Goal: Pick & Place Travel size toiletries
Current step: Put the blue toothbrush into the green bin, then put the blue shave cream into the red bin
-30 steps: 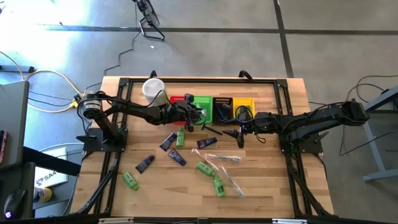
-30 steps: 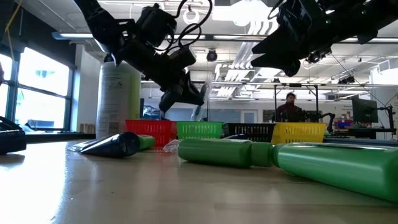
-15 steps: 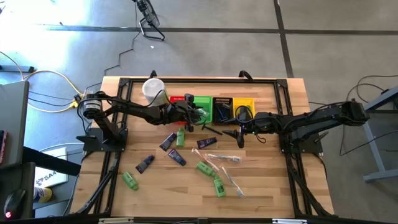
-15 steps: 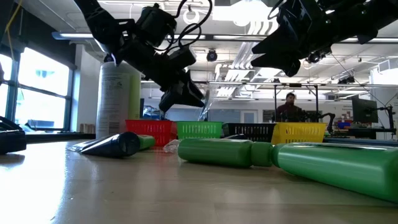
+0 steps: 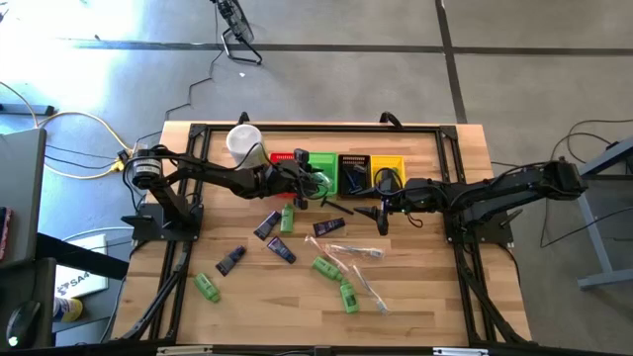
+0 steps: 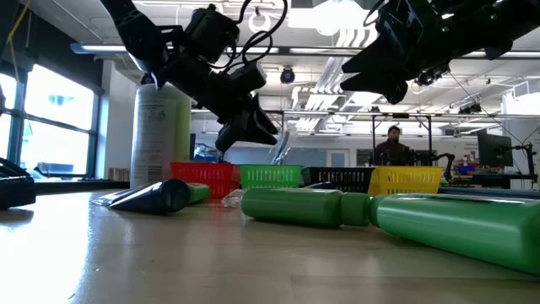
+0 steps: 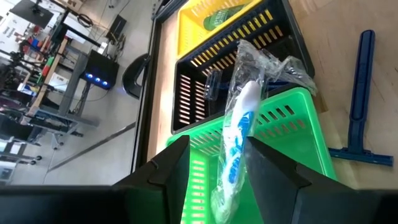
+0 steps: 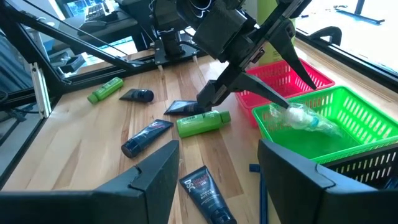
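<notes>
Two arms raised, left pincer (image 7: 214,171) over green basket (image 7: 292,134)

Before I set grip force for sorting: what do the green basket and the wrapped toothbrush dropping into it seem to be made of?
The green basket looks like rigid moulded plastic, slightly glossy, with slotted walls. The wrapped toothbrush seems hard white-and-blue plastic inside thin, clear, crinkly film, judging by its wrinkles and glints.

Wrapped stick (image 7: 239,134) is released from left claw (image 7: 214,165) fingers, over basket (image 7: 292,134).

Some legible text on a dark tube.
</notes>
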`<action>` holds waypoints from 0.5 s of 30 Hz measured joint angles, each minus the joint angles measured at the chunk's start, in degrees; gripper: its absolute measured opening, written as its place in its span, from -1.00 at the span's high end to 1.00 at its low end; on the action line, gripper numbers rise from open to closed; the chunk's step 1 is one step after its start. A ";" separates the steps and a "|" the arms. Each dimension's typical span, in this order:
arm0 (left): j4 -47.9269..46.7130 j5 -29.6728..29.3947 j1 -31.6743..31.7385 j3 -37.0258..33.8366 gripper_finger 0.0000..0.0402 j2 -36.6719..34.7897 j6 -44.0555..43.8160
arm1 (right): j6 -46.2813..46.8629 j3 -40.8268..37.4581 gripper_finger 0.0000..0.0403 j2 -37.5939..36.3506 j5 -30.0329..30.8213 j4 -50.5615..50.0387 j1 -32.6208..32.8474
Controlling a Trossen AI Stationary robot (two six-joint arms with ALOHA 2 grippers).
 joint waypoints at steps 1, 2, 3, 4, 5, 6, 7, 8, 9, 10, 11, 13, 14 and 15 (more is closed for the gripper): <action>-0.01 0.01 0.00 0.00 0.26 -0.01 -0.01 | 0.00 0.00 -0.04 0.00 0.01 0.00 0.01; -0.02 0.00 0.00 0.00 0.26 -0.02 -0.05 | 0.00 0.00 -0.04 0.00 0.00 0.00 0.01; -0.04 -0.01 0.00 0.00 0.26 -0.02 -0.28 | 0.00 0.00 -0.04 0.00 0.01 0.01 0.01; -0.07 -0.02 0.00 0.00 0.26 -0.02 -0.53 | 0.00 0.00 -0.04 0.00 0.01 -0.01 0.01; -0.10 -0.02 0.00 0.00 0.26 -0.02 -1.10 | 0.00 0.00 -0.04 0.00 0.01 -0.01 0.01; -0.13 -0.02 0.00 0.00 0.26 -0.02 -1.64 | 0.00 0.00 -0.04 0.00 0.01 -0.01 0.01; -0.15 -0.04 0.00 0.00 0.26 -0.02 -2.23 | 0.00 0.00 -0.04 0.00 0.01 0.00 0.01; -0.17 -0.06 0.00 0.00 0.26 -0.02 -2.77 | 0.00 0.00 -0.04 0.00 0.01 0.01 0.01; -0.17 -0.08 0.00 0.00 0.26 -0.02 -3.08 | 0.00 0.00 -0.04 0.00 0.01 0.00 0.01; -0.21 -0.13 0.00 0.00 0.26 -0.02 -3.15 | 0.00 0.00 -0.04 0.00 0.01 -0.01 0.00; -0.26 -0.14 0.00 0.00 0.26 -0.02 -3.20 | -0.01 0.00 -0.04 0.00 0.01 0.00 0.01; -0.35 -0.14 0.00 0.00 0.26 -0.02 -3.25 | -0.01 0.00 -0.04 0.00 0.01 -0.01 0.01; -0.33 -0.13 0.00 0.00 0.26 -0.02 -3.25 | -0.02 0.00 -0.04 0.00 0.01 -0.01 0.01; -0.34 -0.15 0.00 0.00 0.26 -0.02 -3.26 | 0.00 0.00 -0.04 0.00 0.01 -0.01 0.01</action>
